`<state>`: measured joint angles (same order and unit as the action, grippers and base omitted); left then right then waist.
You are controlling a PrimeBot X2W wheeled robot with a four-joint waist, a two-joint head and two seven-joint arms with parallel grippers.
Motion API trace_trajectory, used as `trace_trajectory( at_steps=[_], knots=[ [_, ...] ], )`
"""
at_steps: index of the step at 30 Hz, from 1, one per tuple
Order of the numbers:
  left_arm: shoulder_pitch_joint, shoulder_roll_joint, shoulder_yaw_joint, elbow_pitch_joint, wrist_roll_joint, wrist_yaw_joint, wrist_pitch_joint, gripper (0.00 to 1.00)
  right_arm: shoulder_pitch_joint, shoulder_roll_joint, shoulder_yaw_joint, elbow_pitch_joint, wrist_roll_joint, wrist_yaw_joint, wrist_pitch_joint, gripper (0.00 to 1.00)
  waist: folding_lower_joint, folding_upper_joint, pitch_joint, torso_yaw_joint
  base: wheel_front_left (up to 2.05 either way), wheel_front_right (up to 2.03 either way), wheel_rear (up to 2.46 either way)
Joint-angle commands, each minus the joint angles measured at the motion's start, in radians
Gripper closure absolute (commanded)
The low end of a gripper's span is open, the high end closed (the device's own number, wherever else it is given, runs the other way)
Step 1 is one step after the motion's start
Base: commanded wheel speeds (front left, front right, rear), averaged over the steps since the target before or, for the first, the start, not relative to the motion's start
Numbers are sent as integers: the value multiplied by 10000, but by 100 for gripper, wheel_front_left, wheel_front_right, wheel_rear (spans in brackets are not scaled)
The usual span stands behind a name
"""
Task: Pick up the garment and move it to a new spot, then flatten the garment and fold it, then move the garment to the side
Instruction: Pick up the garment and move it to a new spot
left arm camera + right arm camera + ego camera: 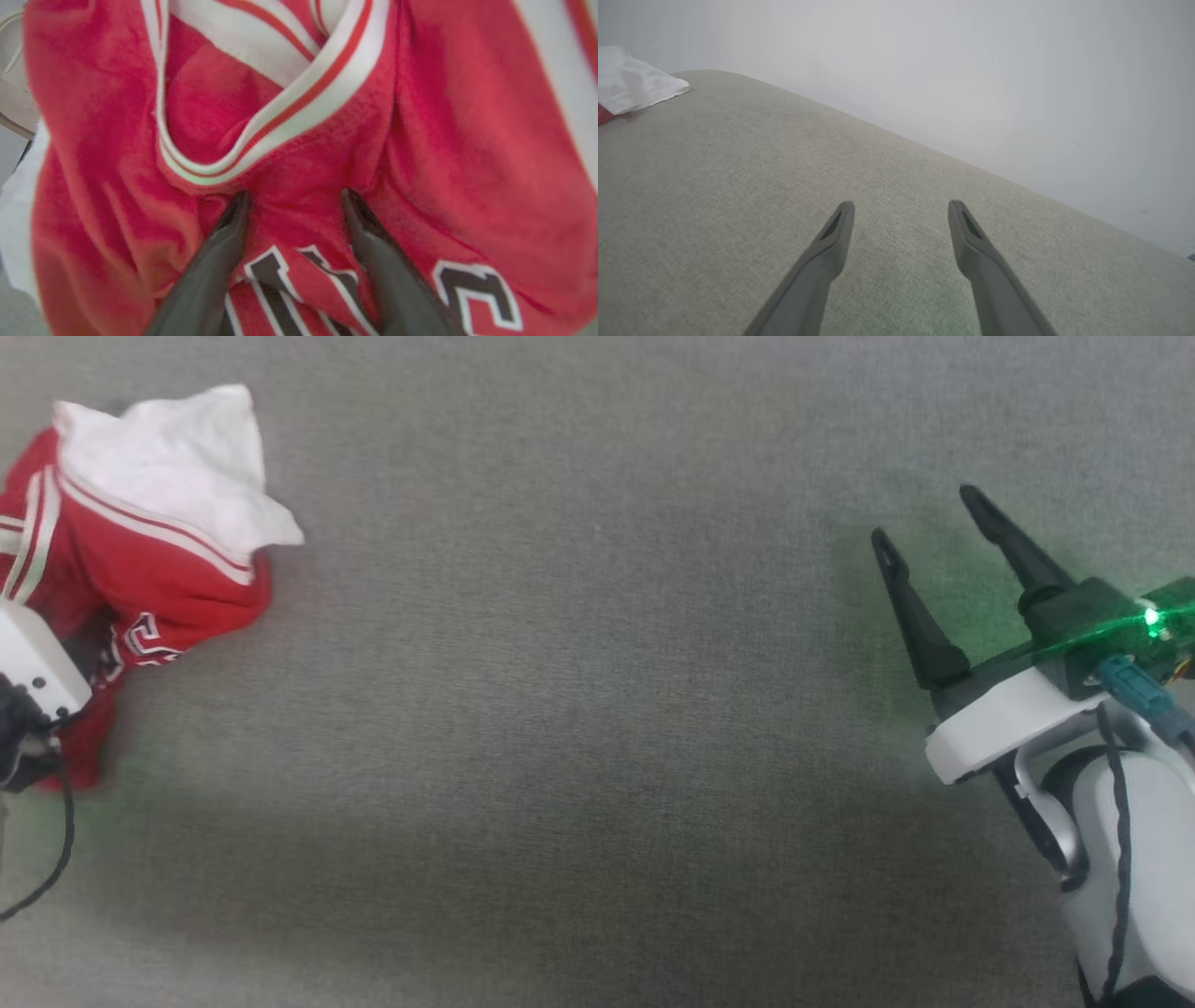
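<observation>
So, head view: we see the garment [140, 551] crumpled upper left; right gripper [922, 513] at right, jaws wide, empty. Left wrist: left gripper [295, 193] jaws wide, tips against red cloth, nothing pinched. Right wrist: jaws wide over grey surface [738, 210], garment upper left.

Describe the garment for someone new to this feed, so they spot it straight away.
Start from the grey fabric surface and look to its left side in the head view. There the garment lies in a crumpled heap, the open left claw poised at it. Red cloth, a white sleeve, white-striped trim and dark white-outlined letters set it apart from the plain grey around it.
</observation>
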<state>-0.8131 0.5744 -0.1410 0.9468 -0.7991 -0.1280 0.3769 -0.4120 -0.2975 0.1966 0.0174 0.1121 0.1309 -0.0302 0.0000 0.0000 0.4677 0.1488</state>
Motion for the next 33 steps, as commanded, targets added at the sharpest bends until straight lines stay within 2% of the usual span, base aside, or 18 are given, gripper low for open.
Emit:
trace_trajectory(
  at_steps=[1, 7, 8, 9, 10, 16, 26, 33],
  knots=[
    [-158, -103, -89, 152, 33, -30, 38, 0, -48, -36, 1, -71, -64, -3, 45, 0, 0, 0, 173, -117, 0, 0, 0],
    [-485, -604, -773, 1155, -154, -32, 197, 0, -7, -37, -47, -224, -106, -3, 144, 0, 0, 0, 312, -171, 0, 0, 0],
    [-534, -645, -841, 1256, -206, -32, 162, 18, -6, -20, -47, -217, -116, -3, 166, 0, 0, 0, 298, -170, 0, 0, 0],
    [-562, -668, -922, 1282, -244, -34, 17, 65, -1, -4, -58, -201, -110, -3, 179, 0, 0, 0, 269, -162, 0, 0, 0],
    [-574, -652, -1019, 1298, -242, -34, -108, 100, 4, 1, -67, -179, -96, -3, 185, 0, 0, 0, 235, -147, 0, 0, 0],
    [-830, -58, -1323, 1088, -508, -31, -958, 100, 140, 116, -154, 69, -34, -3, 70, 0, 0, 0, -283, 22, 0, 0, 0],
    [-710, 1451, -2027, -249, -890, -30, -2603, 100, 534, 674, -238, 887, 34, -3, -515, 0, 0, 0, -1854, 291, 0, 0, 0],
    [-828, 2499, -2320, -1360, -970, -27, -3224, 100, 826, 1041, -202, 1397, 93, -3, -893, 0, 0, 0, -2905, 464, 0, 0, 0]
  ],
)
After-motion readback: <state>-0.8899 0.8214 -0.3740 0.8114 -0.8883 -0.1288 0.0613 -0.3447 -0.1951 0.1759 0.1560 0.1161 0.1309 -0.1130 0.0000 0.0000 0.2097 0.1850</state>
